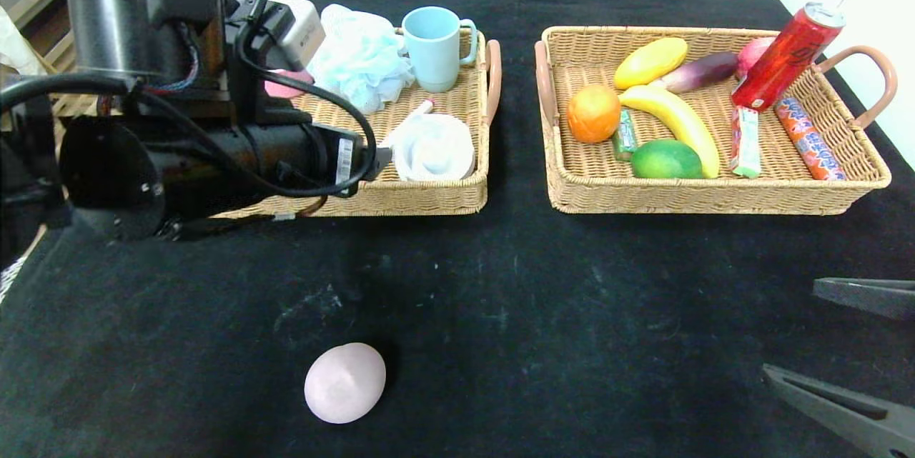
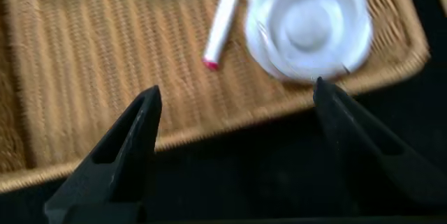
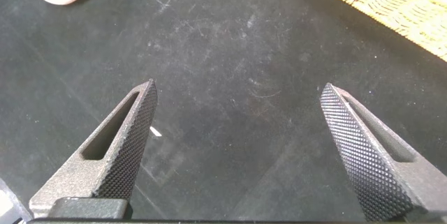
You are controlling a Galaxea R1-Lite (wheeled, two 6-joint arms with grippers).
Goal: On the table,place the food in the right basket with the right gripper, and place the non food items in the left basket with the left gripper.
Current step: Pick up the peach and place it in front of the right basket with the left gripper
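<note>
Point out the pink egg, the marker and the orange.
pink egg [image 1: 344, 382]: head view, middle of its top surface.
marker [image 2: 223, 19]: left wrist view, middle of the white barrel.
orange [image 1: 593, 113]: head view, centre of the fruit.

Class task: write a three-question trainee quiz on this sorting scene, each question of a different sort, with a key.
1. True or false: the pink egg-shaped lump lies on the table, outside both baskets.
2. Which basket holds the orange? A. left basket B. right basket
3. Fill in: the white marker lies beside the white disc in the ____ basket.

Key: 1 true; 2 B; 3 left.

The left gripper hangs open at the left basket's near rim; the right gripper is open over the table.
</note>
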